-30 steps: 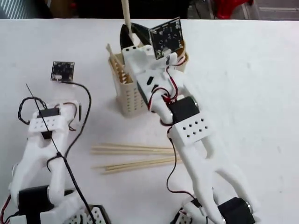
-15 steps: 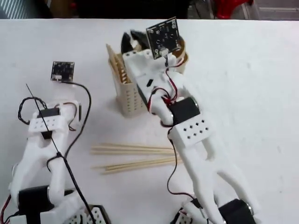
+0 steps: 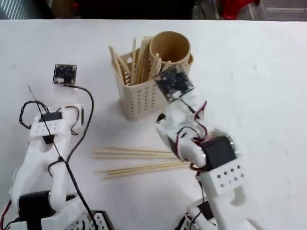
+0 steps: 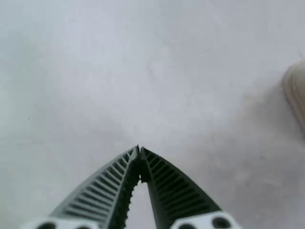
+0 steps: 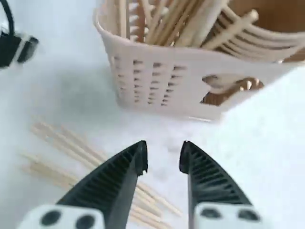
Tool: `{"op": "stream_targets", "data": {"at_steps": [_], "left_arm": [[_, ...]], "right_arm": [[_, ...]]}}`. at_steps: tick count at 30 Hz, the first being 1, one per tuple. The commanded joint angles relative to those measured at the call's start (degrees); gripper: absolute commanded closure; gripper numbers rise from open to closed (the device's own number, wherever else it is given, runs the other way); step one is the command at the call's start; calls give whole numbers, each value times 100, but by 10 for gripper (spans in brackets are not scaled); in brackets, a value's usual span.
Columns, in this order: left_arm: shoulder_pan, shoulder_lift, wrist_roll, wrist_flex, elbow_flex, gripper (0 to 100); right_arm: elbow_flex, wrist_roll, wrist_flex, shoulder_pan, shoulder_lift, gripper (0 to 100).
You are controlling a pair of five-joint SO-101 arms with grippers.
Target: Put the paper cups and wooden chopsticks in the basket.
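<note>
Two pairs of jaws under inspection. Found right jaws parted narrowly and holding nothing, poised over bare table just in front of the basket (image 5: 190, 81), near the loose wooden chopsticks (image 5: 66, 148). Found left jaws closed tip to tip, empty, over bare table to the left of the basket.

Located basket close to the far edge, about midway along it, already carrying a paper cup (image 3: 169, 46) and a standing bundle (image 3: 135, 62) of sticks. Located loose wooden chopsticks flat on the table between basket and near edge, roughly parallel to that edge, several touching.

Judged step in hand: collecting another stick from the loose group with the right jaws.
- Recommend widening the right jaws before descent.
- Recommend setting them across the sticks, not along them, and closing near mid-length to limit tilting.
- Recommend taking one or two only, to avoid scattering the neighbours.
- Recommend lifting well clear of the basket rim before standing the stick in among the bundle, keeping off the paper cup.
</note>
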Motion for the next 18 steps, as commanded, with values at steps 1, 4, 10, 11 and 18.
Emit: {"op": "stream_targets", "data": {"at_steps": [1, 4, 10, 11, 18], "left_arm": [[75, -13, -9, -149, 0, 976], [48, -13, -9, -334, 70, 976], [40, -22, -9, -519, 167, 976], [40, -22, -9, -519, 167, 976], [40, -22, -9, -527, 158, 976]], "right_arm": [[651, 1837, 31, -356, 242, 892], [1292, 2435, -312, -699, 910, 884], [1802, 2558, -1956, -1103, 1938, 847], [1802, 2558, -2053, -1121, 2070, 841], [1855, 2558, -2738, -1024, 3125, 828]]}}
